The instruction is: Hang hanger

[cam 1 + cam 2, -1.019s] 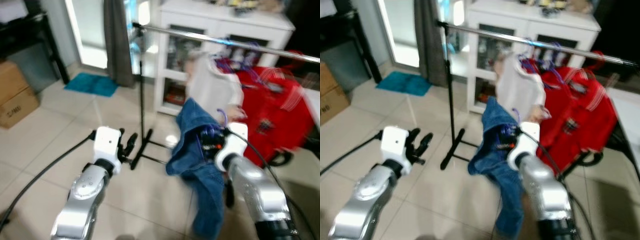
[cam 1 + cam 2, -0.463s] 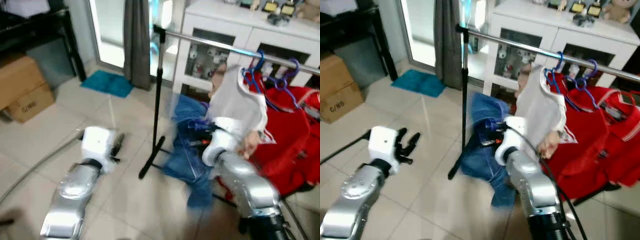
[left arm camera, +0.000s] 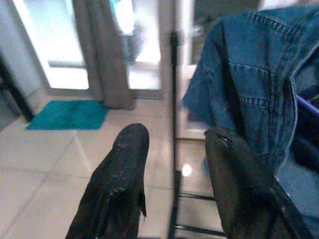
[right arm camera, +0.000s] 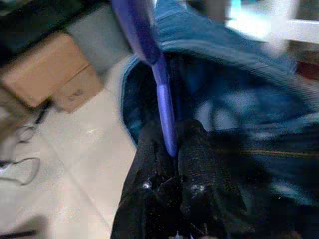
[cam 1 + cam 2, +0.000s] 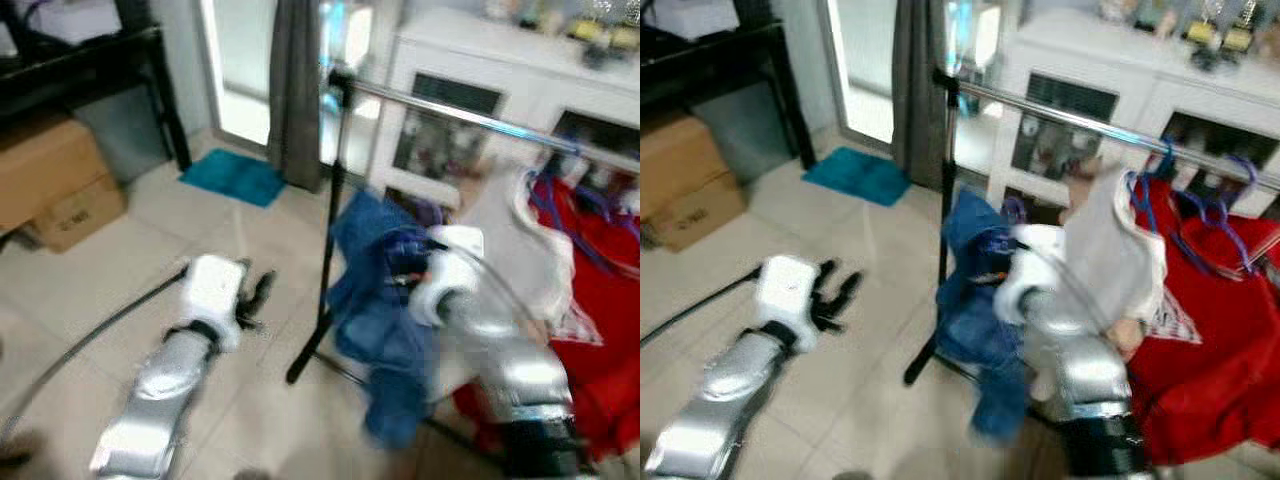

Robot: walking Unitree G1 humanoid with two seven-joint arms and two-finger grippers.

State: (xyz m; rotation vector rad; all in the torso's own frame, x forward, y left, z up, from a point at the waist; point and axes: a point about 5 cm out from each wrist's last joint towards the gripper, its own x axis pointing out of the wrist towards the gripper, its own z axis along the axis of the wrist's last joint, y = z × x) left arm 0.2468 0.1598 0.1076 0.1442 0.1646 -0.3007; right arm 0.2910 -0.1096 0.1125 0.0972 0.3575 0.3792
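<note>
The right gripper (image 4: 172, 144) pinches the purple plastic hanger (image 4: 149, 64) carrying a blue denim jacket (image 5: 975, 280), just beside the upright end of the silver metal clothes rail (image 5: 1060, 112). The left gripper (image 3: 174, 169) hovers with fingers spread over the tiled floor (image 5: 860, 380).

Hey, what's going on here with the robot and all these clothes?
The robot is carrying a blue denim jacket on a purple hanger toward a metal clothes rail. Its right gripper is shut on the hanger, holding the jacket up beside the rail's upright pole, not yet hooked on. The left gripper is open and empty, held out low over the tiled floor. A white garment and red ones already hang on the rail.
</note>
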